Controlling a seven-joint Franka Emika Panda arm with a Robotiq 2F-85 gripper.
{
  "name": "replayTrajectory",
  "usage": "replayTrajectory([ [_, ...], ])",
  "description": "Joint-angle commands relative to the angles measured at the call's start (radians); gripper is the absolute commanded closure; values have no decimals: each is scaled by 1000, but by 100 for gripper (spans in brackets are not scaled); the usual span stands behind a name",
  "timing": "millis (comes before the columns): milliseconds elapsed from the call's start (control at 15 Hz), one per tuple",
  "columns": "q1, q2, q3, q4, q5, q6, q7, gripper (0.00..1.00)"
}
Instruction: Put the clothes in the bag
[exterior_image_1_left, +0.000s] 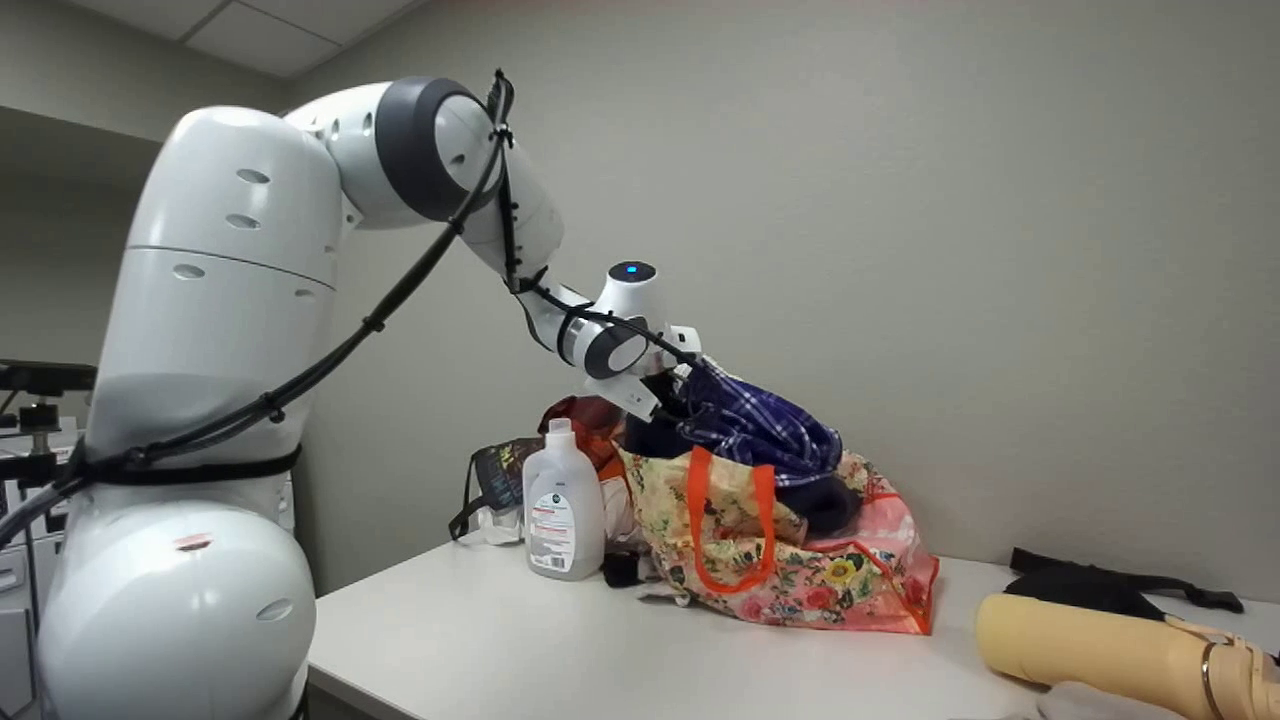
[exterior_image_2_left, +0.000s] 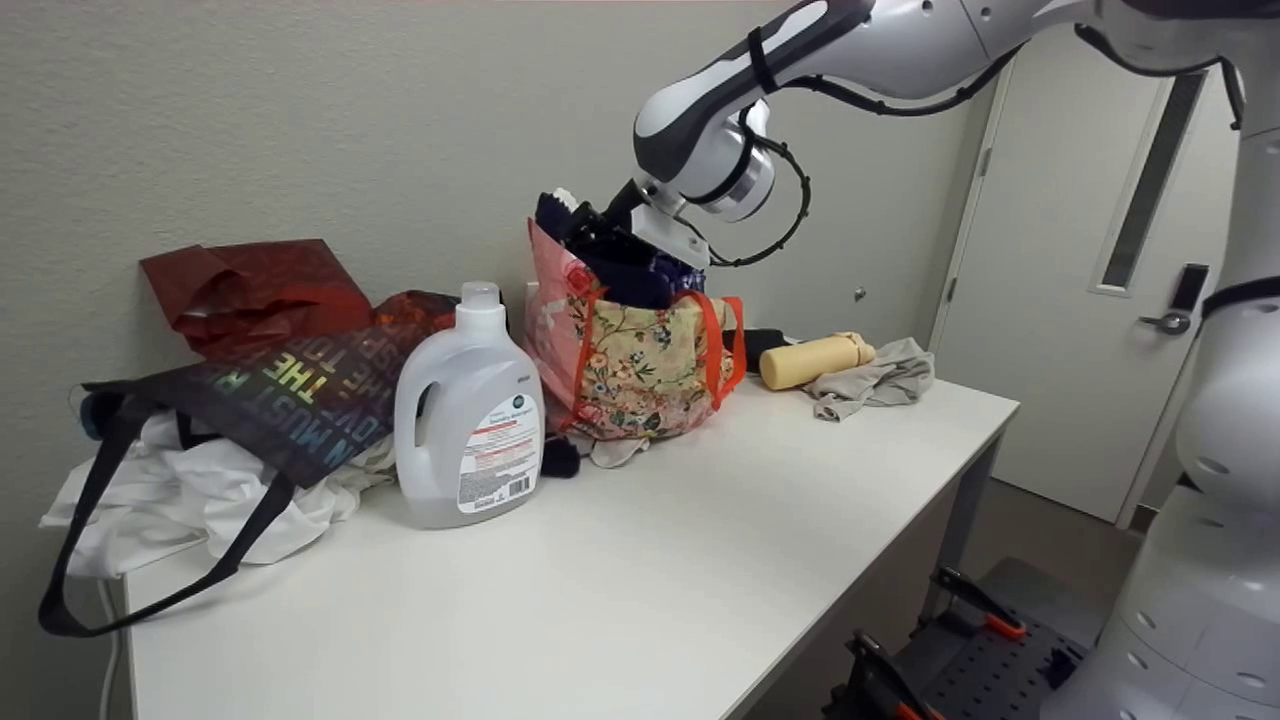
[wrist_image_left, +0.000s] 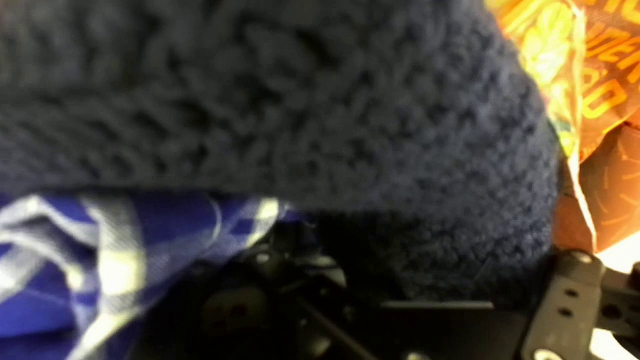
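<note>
I see a checked navy garment (exterior_image_1_left: 770, 425) heaped in the mouth of the bag (exterior_image_1_left: 805, 575), which sits slumped on the bench (exterior_image_1_left: 540, 645). The garment's lower part seems to be inside; a large bunch rises above the bag's rim. My gripper (exterior_image_2_left: 598, 224) is sunk among the folds over the bag's opening. It's spread, but its tips are hidden even in the wrist view, so I can't tell whether it's pinching cloth. I'd call this mostly done: left for me are tucking down the bunch, checking the fabric is loose, and lifting clear of the bag.
</note>
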Motion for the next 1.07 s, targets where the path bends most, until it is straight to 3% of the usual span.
replayTrajectory([
  [0, -4, -53, -15, -20, -17, -58, 22, 0],
  [533, -9, -189, 12, 17, 40, -245, -33, 0],
  [600, 67, -213, -68, 29, 36, -259, -31, 0],
  [1000, 126, -287, -207, 93, -36, -229, -6, 0],
])
